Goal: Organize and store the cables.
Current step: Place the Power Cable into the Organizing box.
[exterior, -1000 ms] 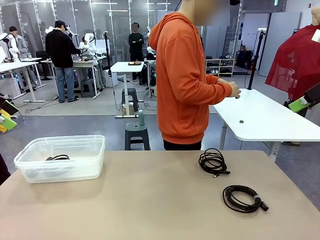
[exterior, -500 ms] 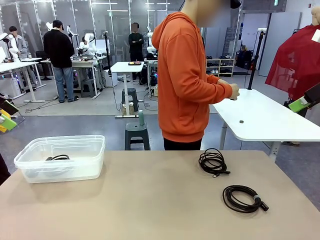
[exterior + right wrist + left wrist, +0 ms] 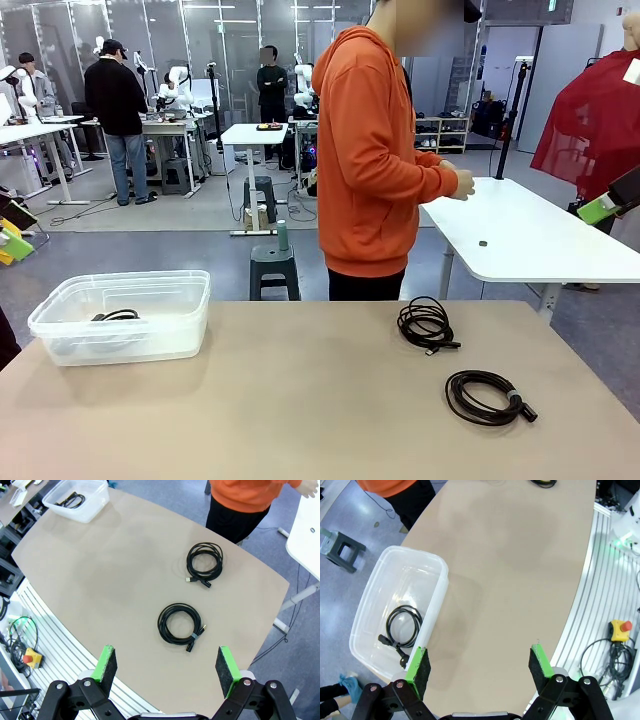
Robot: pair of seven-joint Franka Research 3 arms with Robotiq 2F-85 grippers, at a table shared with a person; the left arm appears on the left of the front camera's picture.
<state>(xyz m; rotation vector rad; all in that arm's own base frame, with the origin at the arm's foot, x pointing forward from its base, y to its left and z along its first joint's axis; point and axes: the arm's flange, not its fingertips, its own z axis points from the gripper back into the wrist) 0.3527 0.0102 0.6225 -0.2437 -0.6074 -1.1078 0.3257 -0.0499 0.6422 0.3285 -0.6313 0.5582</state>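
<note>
Open middle, obstacles at both sides.
You can pass freely over the bare table (image 3: 300,400) between the clear bin (image 3: 150,340) at left and the farther cable (image 3: 425,322) and nearer cable (image 3: 515,403) at right; a person (image 3: 370,170) stands at the far edge.

An orange-hooded person (image 3: 370,160) stands by a white table (image 3: 530,240).

Black on beige: the near cable (image 3: 487,396), the far cable (image 3: 426,323) and the binned cable (image 3: 404,627) are all plain black, set against a plain, pale beige table (image 3: 280,400). The bin (image 3: 130,345) is clear, colourless plastic. The person's hoodie (image 3: 370,160) is solid orange, the trousers (image 3: 365,287) black. The left gripper (image 3: 479,655) and the right gripper (image 3: 166,655) are black, with bright green pads (image 3: 106,662). Beyond are a white side table (image 3: 530,235), a dark grey stool (image 3: 273,265) and a grey floor (image 3: 150,250). A red button (image 3: 619,629) caps a yellow base.
</note>
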